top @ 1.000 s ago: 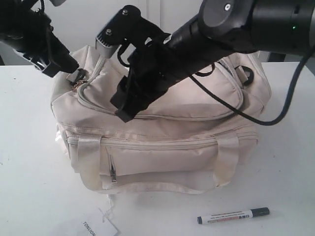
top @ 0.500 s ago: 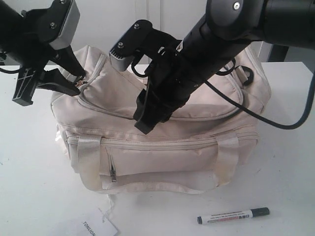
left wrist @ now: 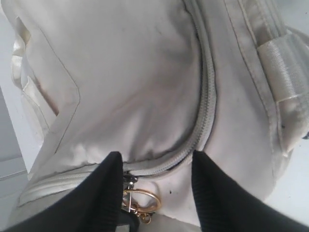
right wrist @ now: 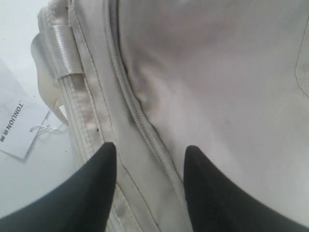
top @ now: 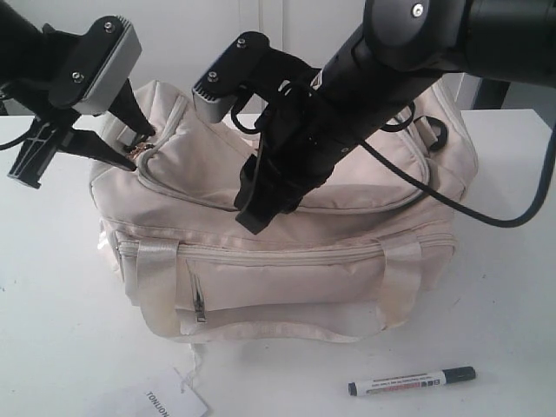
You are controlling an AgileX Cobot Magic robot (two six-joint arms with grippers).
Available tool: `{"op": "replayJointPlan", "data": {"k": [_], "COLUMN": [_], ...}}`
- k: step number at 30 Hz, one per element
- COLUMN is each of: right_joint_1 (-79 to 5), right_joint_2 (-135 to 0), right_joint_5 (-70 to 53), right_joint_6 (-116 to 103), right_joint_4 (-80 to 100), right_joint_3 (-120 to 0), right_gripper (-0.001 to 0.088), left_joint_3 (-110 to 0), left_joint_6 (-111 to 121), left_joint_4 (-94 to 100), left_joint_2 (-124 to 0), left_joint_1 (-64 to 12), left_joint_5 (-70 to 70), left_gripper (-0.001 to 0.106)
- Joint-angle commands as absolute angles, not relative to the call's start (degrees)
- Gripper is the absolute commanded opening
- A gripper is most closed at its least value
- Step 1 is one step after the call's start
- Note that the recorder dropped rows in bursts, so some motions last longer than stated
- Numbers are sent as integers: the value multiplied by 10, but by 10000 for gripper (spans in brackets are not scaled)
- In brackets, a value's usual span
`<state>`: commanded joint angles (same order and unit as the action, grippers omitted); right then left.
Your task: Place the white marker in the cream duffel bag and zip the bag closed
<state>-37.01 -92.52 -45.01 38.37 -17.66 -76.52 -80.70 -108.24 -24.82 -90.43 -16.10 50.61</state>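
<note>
The cream duffel bag (top: 287,261) sits mid-table, and its top zipper (left wrist: 205,96) looks closed where it shows. My left gripper (top: 76,172) is open at the bag's left end. In the left wrist view (left wrist: 157,155) its fingers straddle the zipper end, and the gold ring charm (left wrist: 142,199) hangs loose beside one finger. My right gripper (top: 254,215) is open and points down at the bag's top front. In the right wrist view (right wrist: 151,147) its fingers stand either side of the zipper line (right wrist: 140,116), holding nothing. The white marker (top: 413,380) lies on the table in front of the bag, to the right.
A white paper tag (top: 169,401) lies by the table's front edge, left of the marker, and shows again as the tag (right wrist: 17,123) beside the bag. The bag's shiny handles (top: 156,261) hang down its front. The right arm's cable (top: 486,213) loops over the bag's right end.
The left gripper has turned and drawn back a little from the zipper end, and its fingers now stand spread. The right gripper shifted slightly right, then held still. Marker unmoved.
</note>
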Motion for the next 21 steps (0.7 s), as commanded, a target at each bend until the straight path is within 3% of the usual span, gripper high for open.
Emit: {"op": "replayJointPlan", "data": {"k": [21], "right_joint_1": [-370], "right_joint_2": [-925], "right_joint_5": [-439], "right_joint_6": [384], "right_joint_4": [-177], "right_joint_3": [-765], "right_gripper": [429], "left_joint_3": [-807], "left_joint_6": [-1129], "left_joint_4": [-337], "left_joint_2": [-916], "left_joint_1": [-161], "left_joint_5": [459], "left_gripper": [496]}}
